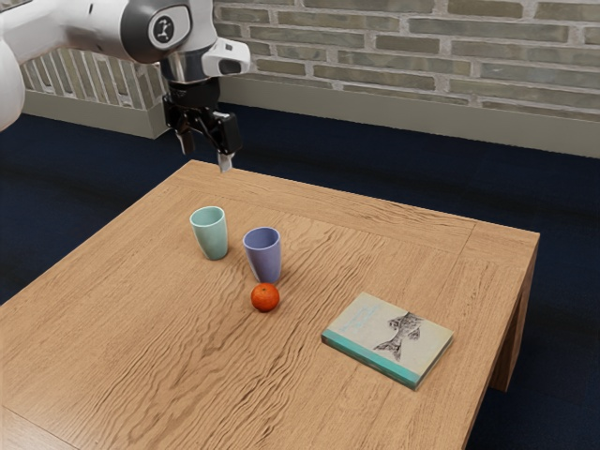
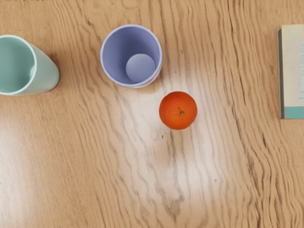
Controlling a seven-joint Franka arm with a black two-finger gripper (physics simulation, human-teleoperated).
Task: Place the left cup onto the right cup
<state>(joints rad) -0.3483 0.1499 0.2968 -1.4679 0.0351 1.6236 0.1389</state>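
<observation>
Here, teal cup (image 1: 209, 232) and purple cup (image 1: 262, 254) stand upright, mouths up.

- Looks like a room in someone's home to me, living room or den kinda vibe, though nothing pins down which.
- Plain wooden table (image 1: 141, 375) with heavy grain, more coffee table than workbench.
- What's on it is everyday house stuff: a teal cup (image 1: 209, 232), a purple cup (image 1: 262, 254), an orange (image 1: 265, 297) and a book (image 1: 387, 338) with a drawing on its cover.
- Dark blue floor (image 1: 375, 159) all round the table, reads like carpet.
- Pale brick wall (image 1: 422, 37) at the back, with a grey skirting board (image 1: 422, 117) along its foot.
- White slatted thing (image 1: 84, 80) in the far corner, can't tell what it is.
</observation>
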